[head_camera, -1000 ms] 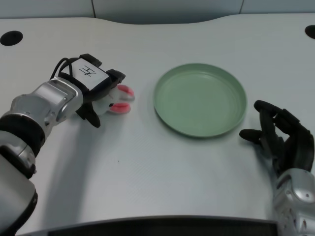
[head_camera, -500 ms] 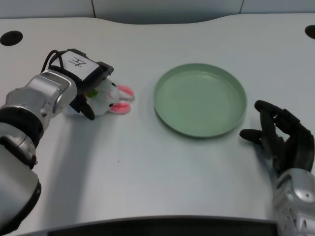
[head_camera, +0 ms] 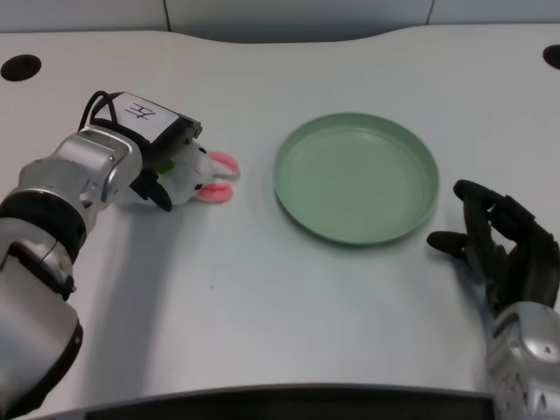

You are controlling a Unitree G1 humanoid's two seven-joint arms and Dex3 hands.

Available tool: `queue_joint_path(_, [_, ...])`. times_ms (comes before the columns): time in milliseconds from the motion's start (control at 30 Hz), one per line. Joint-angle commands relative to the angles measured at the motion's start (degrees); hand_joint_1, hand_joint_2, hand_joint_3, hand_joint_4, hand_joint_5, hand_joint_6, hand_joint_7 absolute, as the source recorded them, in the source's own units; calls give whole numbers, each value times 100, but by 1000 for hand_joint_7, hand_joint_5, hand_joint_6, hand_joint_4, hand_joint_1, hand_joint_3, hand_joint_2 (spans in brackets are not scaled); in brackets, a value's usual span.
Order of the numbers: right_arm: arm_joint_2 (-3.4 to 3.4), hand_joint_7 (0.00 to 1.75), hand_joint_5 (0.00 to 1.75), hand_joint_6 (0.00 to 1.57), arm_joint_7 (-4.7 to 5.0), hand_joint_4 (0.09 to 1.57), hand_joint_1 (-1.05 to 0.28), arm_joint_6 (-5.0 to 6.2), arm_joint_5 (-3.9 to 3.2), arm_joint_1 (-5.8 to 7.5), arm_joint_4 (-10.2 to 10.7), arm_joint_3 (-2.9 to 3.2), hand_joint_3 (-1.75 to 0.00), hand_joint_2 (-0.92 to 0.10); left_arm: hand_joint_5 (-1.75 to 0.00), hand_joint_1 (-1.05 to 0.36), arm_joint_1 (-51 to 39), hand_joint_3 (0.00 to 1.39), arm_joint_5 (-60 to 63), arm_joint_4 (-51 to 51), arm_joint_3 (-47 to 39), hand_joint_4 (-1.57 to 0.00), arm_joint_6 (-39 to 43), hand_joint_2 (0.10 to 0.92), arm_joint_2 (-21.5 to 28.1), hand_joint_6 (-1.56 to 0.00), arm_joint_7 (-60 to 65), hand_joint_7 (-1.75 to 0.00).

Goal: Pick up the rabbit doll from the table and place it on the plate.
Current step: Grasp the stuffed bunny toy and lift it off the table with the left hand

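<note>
Early in the task. Left hand [head_camera: 162, 153] draped over the white rabbit doll [head_camera: 194, 176], fingers starting to close around its body, though impossible to tell whether truly gripped. Doll seemingly on the white table [head_camera: 289, 297], pink ears pointing toward the green plate [head_camera: 355, 176], well apart from it. Plate bare. Lift, carry and release remaining.

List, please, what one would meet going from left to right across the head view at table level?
Left hand → rabbit doll, whose body the hand covers while its pink ears poke out to the right → green plate → right hand.
</note>
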State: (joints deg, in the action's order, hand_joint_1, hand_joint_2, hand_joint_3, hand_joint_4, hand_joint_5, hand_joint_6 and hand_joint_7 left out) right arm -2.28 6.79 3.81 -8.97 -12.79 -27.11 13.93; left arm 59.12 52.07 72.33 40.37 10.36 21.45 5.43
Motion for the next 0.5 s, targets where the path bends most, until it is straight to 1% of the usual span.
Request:
queue_joint_path(33, [37,387,1001,831,9,823,-372,-28,28,61,87,-26,-233,-921,-190,-605,27,0,11,104,21,-452,-89,817,-68,-440,304,-49])
queue_joint_path(67, [41,389,1005,835,2,829,-371,-33,15,62,92,-20,-232,-921,-232,-515,6,0,16,122,22,-534,-100,818,-77,-538,426,-79])
queue_joint_path(100, [45,390,1006,837,0,831,-370,-47,-2,59,94,-11,-231,-921,-277,-474,-20,0,36,138,37,-572,-76,818,-72,-596,613,-92])
queue_joint_path(167, [48,391,1006,841,1,831,-369,-64,-16,55,94,-4,-231,-921,-574,-417,-36,0,59,171,61,-525,-37,820,-67,-713,813,-78])
queue_joint_path(200, [48,391,1006,842,-18,831,-369,-38,-33,54,83,4,-231,-921,-654,-407,-50,0,129,193,122,-501,-12,821,-49,-736,1019,-71])
queue_joint_path(233, [49,391,1004,841,-33,829,-364,-17,-43,55,75,10,-231,-921,-997,-355,-56,2,178,214,169,-473,2,848,-39,-790,1160,-234])
queue_joint_path(267, [49,391,1004,841,-43,828,-362,-2,-51,55,69,13,-231,-921,-1144,-336,-59,2,210,234,205,-446,13,859,-34,-721,1264,-458])
queue_joint_path(300, [49,390,1004,841,-49,828,-360,5,-55,55,66,16,-231,-921,-1236,-324,-58,2,224,253,230,-430,21,865,-33,-635,1327,-676])
queue_joint_path(333, [55,390,1004,841,-26,827,-360,-14,-52,54,69,21,-232,-921,-1267,-321,-53,1,283,281,299,-424,16,868,-20,-604,1407,-754])
queue_joint_path(367, [53,391,1005,844,-11,832,-366,-18,-37,54,66,17,-228,-921,-1258,-327,-51,0,335,304,356,-470,7,851,-9,-589,1487,-691])
queue_joint_path(400, [53,388,1002,842,-1,830,-372,-47,-36,53,75,18,-225,-921,-1278,-338,-55,0,377,322,399,-533,18,830,5,-640,1602,-475])
queue_joint_path(433, [53,387,1000,842,4,828,-375,-68,-36,52,82,18,-224,-921,-1318,-334,-58,1,401,336,424,-569,28,815,13,-695,1681,-320])
queue_joint_path(467, [51,386,999,841,-25,828,-376,-81,-65,48,82,28,-225,-921,-1338,-332,-64,2,415,353,438,-588,45,807,21,-729,1757,-230])
queue_joint_path(500, [51,384,1001,839,-30,831,-375,-93,-75,42,82,32,-228,-921,-1577,-311,-67,1,449,370,475,-645,72,787,39,-856,1835,-216])
